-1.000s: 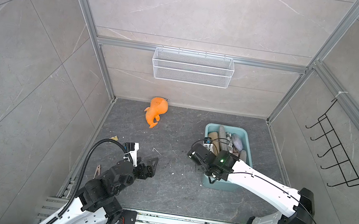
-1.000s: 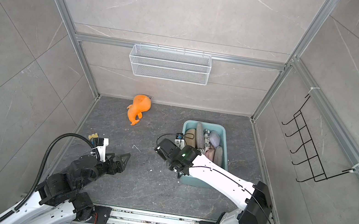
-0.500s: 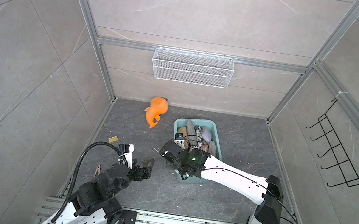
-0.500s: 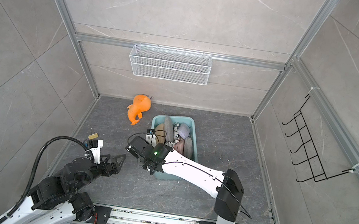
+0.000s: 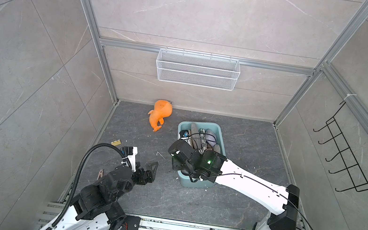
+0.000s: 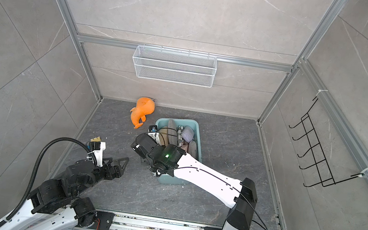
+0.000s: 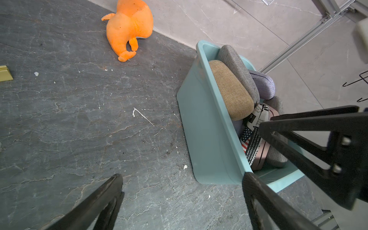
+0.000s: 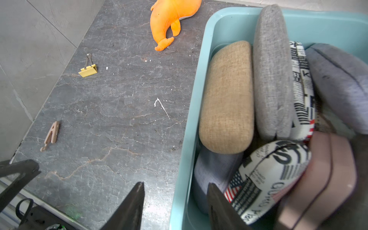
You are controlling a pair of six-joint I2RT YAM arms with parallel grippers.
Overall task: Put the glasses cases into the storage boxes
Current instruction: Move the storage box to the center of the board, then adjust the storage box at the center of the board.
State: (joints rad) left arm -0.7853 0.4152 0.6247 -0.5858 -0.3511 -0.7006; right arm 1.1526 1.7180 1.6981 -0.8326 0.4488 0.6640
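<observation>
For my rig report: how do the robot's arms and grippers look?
White shells, black joints. The left arm carries a thick ribbed black hose; the right arm a thin black cable and green light. Left gripper and right gripper: black triangular open-frame fingers.

The dark, stone-patterned surface (image 8: 119, 119) carries a teal storage box (image 8: 188, 127), an orange plush toy (image 8: 169, 18), a yellow binder clip (image 8: 88, 70) — and what may be a tan peg (image 8: 51, 133).
</observation>
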